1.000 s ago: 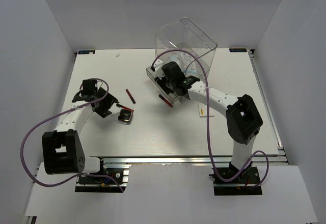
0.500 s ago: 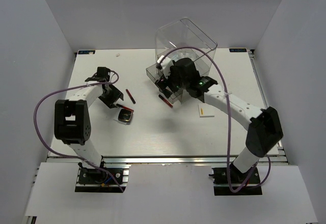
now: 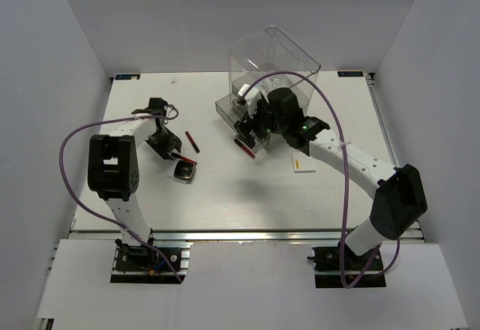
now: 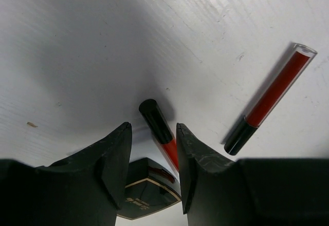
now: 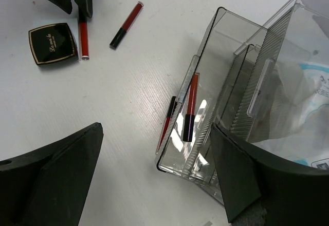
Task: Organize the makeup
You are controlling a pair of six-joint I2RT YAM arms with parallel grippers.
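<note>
Half closed and not yet pinching, straddles with the left gripper (image 4: 152,129) the black cap of a thin black-and-red pencil (image 4: 162,136) lying lengthwise back beside the black square gold-trimmed compact (image 4: 146,195); keeps the right gripper (image 5: 157,127) wide open, empty, well apart from that compact.

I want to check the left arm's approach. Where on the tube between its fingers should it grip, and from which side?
Grip the tube near where the black cap meets the red body, coming straight down. It lies flat on the table, so only its long sides are free, and the left gripper straddles them. The compact lies by its red end, so keep toward the cap.
</note>
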